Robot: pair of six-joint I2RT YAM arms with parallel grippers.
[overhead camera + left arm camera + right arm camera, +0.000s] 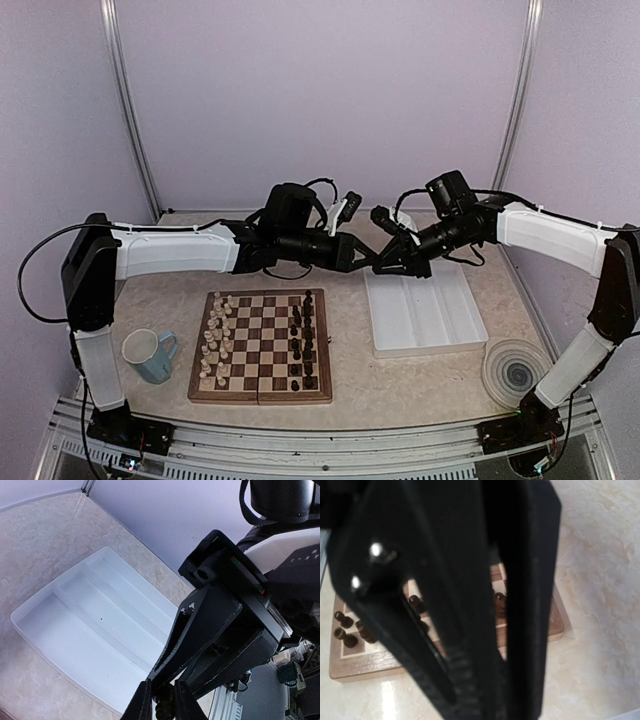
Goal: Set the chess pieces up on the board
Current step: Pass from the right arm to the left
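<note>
Both arms meet in the air behind the board (261, 345). In the left wrist view, my left gripper (164, 707) has its two fingers pressed on either side of a dark chess piece (165, 699). My right gripper (167, 682) comes down onto the top of the same piece, its fingers nearly together. From above, the left gripper (365, 258) and right gripper (378, 266) touch tip to tip over the tray's far-left corner. Dark chess pieces (303, 340) stand along the board's right side. The right wrist view shows the board (365, 662) beyond the right gripper (497, 695).
Cream pieces (215, 340) fill the board's left side. A white ridged tray (425, 310) lies to the right of the board, seen with nothing in it in the left wrist view (90, 625). A blue mug (150, 355) stands at the left, a round ribbed disc (515, 370) at the right.
</note>
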